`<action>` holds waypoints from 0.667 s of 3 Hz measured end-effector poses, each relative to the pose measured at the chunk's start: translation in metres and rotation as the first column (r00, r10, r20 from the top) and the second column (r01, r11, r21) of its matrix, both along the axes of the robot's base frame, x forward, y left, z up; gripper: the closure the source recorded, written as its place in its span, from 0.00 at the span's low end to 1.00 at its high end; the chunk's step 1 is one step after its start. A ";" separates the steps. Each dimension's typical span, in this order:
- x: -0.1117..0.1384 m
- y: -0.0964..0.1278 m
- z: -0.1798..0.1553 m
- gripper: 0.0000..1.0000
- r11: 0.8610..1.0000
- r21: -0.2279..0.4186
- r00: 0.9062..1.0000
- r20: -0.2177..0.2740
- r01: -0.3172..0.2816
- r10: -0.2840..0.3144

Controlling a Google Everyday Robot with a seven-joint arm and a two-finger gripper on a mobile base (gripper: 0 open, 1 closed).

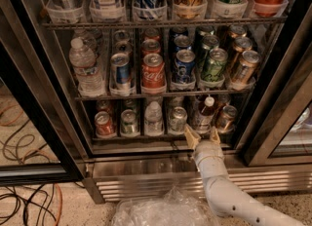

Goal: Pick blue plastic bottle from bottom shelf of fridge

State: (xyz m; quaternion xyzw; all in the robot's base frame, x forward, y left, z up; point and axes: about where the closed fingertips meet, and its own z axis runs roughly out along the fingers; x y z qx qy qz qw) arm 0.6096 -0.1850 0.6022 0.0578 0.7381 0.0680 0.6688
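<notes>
Jaws spread wide, holding nothing: my gripper (202,136) sits just in front of the bottle (204,115), at the front edge of its shelf (141,142).

Warm dim indoor light, fridge (146,166) interior darker toward back rows, glare on can tops (153,59) and steel, soft blur throughout, pale gripper (201,131) brightly lit at bottom shelf (136,144) front, fingers spread, plastic sheet (161,210) washed out.

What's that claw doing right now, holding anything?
Gripper: open, holding nothing, at the front edge of the bottom shelf, just before the plastic bottle.
</notes>
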 end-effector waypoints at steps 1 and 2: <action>0.003 -0.005 -0.002 0.29 1.000 -0.012 1.000 0.004 0.013 -0.013; 0.010 -0.013 -0.003 0.30 0.999 -0.033 1.000 0.013 0.024 -0.024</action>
